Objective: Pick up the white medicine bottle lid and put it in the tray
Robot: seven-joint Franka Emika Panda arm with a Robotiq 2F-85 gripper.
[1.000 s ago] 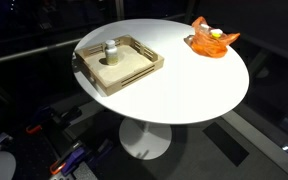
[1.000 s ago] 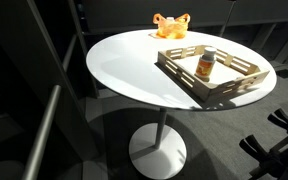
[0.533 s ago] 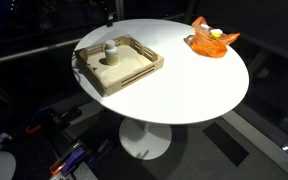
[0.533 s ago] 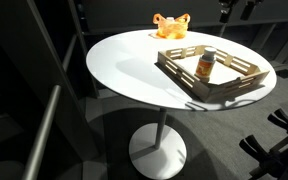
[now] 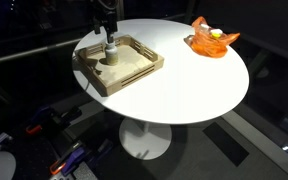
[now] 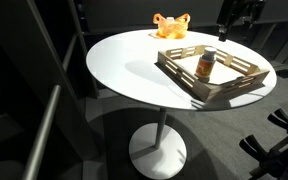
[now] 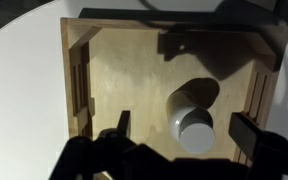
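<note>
gripper (image 7: 184, 127) has descended into view, jaws wide, above the lid (image 7: 195, 129) still capping the bottle (image 7: 181, 100) in the tray (image 7: 124, 70); grasp not started

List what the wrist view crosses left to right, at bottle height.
table → tray left wall → finger → bottle → second finger
</note>
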